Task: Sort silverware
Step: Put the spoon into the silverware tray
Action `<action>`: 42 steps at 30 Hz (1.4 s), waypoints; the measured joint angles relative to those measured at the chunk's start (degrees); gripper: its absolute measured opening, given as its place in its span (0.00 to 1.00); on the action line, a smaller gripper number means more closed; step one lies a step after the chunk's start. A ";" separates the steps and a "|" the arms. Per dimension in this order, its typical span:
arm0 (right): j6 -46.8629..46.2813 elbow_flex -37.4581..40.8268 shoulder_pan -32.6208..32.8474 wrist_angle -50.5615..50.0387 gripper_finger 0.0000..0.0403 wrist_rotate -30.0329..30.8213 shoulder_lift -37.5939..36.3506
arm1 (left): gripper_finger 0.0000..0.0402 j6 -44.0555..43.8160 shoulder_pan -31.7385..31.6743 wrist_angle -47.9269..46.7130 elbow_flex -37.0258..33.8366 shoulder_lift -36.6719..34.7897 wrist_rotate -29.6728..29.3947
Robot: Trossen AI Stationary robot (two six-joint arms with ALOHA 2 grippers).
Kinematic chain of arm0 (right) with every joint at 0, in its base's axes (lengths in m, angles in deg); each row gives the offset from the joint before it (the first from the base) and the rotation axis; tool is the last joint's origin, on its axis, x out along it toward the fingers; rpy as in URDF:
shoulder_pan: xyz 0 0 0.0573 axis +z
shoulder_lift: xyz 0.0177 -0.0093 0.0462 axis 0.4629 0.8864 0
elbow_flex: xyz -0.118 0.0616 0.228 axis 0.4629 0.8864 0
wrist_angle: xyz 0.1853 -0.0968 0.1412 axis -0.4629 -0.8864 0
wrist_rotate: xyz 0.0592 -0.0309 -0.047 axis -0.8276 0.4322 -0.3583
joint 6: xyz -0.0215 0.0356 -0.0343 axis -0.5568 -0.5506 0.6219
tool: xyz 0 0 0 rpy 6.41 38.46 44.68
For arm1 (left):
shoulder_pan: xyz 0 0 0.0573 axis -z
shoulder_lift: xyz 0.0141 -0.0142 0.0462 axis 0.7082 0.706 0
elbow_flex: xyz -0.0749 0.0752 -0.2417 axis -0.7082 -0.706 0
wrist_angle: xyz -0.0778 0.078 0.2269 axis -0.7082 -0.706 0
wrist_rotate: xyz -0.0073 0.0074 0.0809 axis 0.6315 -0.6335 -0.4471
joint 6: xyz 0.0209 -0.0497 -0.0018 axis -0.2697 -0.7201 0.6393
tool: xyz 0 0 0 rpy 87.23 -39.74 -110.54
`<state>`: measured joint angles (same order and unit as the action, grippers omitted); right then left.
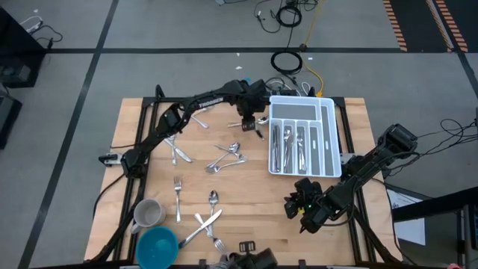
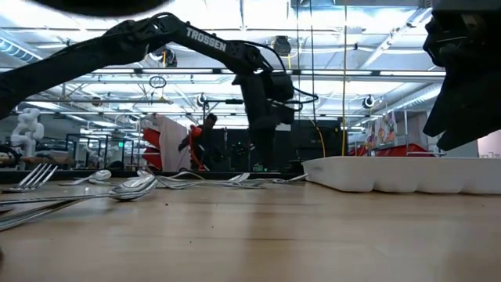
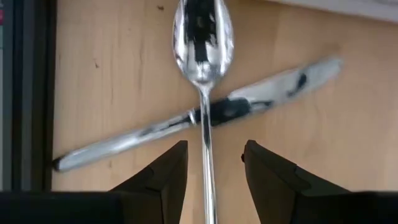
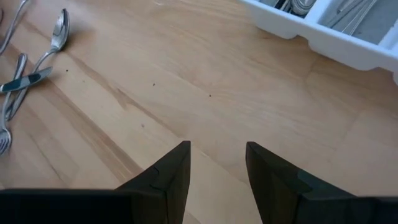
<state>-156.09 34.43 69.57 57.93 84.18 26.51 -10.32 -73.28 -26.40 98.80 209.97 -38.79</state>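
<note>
My left gripper (image 1: 251, 121) hangs open at the table's far side, just left of the white organiser tray (image 1: 270, 153). Below it a spoon (image 3: 202, 37) lies across a knife (image 3: 255, 99) on the wood. The spoon's handle (image 3: 207, 168) runs between my two fingers with a gap on each side. More silverware lies loose in the table's middle (image 1: 228, 157) and near left (image 1: 202, 224), and several pieces lie in the tray's compartments (image 1: 287, 146). My right gripper (image 1: 302, 205) waits open over bare wood at the near right, nothing between its fingers (image 4: 174, 168).
A grey mug (image 1: 148, 213) and a blue bowl (image 1: 157, 243) stand at the near left corner. The tray's long wall (image 2: 407, 174) rises at the right of the low view. Bare wood lies between the tray and my right gripper.
</note>
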 joint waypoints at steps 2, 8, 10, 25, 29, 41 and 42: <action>-0.07 0.00 -0.02 0.17 0.36 0.01 0.00 | 0.40 -2.09 0.40 0.32 -0.09 0.55 -0.58; 0.04 0.00 0.00 0.54 0.36 0.03 -0.03 | 0.41 -12.27 0.97 1.00 -0.09 3.15 -7.78; 0.09 0.00 0.00 0.31 0.36 0.02 -0.02 | 0.41 -14.92 0.96 1.69 -0.09 3.93 -7.79; 1.64 0.00 0.11 -0.16 0.36 -0.20 -0.02 | 0.17 1.90 4.02 2.55 0.07 4.56 -14.53; 2.64 0.00 0.11 -0.21 0.36 -0.21 -0.02 | 0.15 3.63 3.30 2.41 0.07 4.56 -12.04; 3.58 0.00 0.11 -1.51 0.36 -0.11 -0.02 | 0.15 4.88 1.52 2.42 0.28 4.56 -4.89; 3.58 0.00 0.11 -1.80 0.36 -0.01 -0.02 | 0.15 4.89 1.44 2.43 0.28 4.56 -4.54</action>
<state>-152.50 34.43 69.68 56.12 84.16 26.49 -5.44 -71.84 -23.97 99.08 214.54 -43.33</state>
